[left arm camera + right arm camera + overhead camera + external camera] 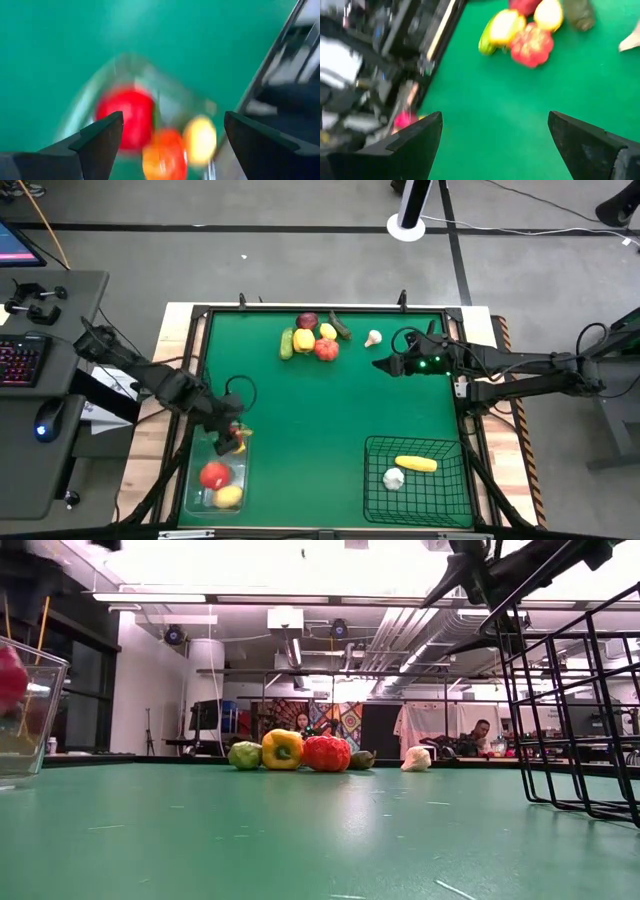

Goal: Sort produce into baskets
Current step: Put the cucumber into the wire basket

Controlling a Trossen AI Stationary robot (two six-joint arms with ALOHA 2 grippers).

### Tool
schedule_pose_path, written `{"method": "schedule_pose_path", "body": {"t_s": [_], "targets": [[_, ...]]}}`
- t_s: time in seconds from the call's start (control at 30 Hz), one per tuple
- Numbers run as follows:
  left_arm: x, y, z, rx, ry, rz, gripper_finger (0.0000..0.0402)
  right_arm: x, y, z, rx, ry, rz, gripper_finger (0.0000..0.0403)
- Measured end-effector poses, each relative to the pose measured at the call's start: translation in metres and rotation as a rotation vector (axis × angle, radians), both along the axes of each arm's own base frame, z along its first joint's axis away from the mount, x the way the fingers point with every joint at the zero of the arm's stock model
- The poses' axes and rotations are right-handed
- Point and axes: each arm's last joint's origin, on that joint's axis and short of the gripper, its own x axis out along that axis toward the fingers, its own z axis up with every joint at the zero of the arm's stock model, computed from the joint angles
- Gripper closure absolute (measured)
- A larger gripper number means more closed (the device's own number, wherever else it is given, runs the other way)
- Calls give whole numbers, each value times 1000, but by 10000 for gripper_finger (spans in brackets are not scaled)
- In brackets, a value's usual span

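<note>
Your left tool (232, 442) hangs over the far end of the clear bin (193, 492) at the near left of the table (300, 420). Its fingers (102, 142) stand wide apart and hold nothing. In the bin you see a red fruit (214, 475), a yellow one (228, 497) and an orange one (162, 157) under the tool.

Your right tool (380, 364) is above the far right part of the table, also wide open and empty. A garlic (373, 337) lies just beyond it.

The pile of produce (312, 338) sits at the far middle. The wire basket (375, 505) at the near right holds a long yellow piece (415, 464) and a white piece (394, 478).
</note>
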Motion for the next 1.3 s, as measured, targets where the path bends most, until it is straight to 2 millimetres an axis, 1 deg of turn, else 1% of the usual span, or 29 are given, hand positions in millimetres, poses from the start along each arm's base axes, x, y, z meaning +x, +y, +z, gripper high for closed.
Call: {"method": "schedule_pose_path", "body": {"t_s": [0.1,0.17,0.27,0.33,0.4,0.5,0.57,0.63,0.77,0.87,1.17,1.23,1.3], "targets": [[16,23,2,115,-107,76,70,1,-2,2,2,-32,-80,48],[28,46,2,191,-155,172,70,0,-3,3,-16,-35,-107,48],[46,90,3,256,-220,352,70,0,-4,3,-25,-34,-149,48],[58,121,-2,306,-240,427,70,0,-5,3,-23,-40,-185,48],[68,152,-12,357,-214,491,70,-1,-5,3,-21,-44,-208,48],[80,192,-34,381,-102,576,70,-1,-6,3,-30,-41,-223,48],[87,211,-50,373,-27,614,70,-1,-6,2,-30,-31,-223,48],[94,225,-62,371,20,635,71,-2,-6,1,-29,-20,-223,48],[107,243,-81,362,69,683,71,-4,-5,-3,-24,21,-224,48],[116,249,-90,359,67,698,71,-4,-5,-5,-22,48,-224,48],[123,253,-130,322,191,716,75,6,-6,-17,-7,117,-204,48],[124,253,-136,314,211,711,82,8,-6,-20,2,129,-192,48],[125,252,-138,311,216,704,100,10,-6,-21,9,138,-179,48]]}}
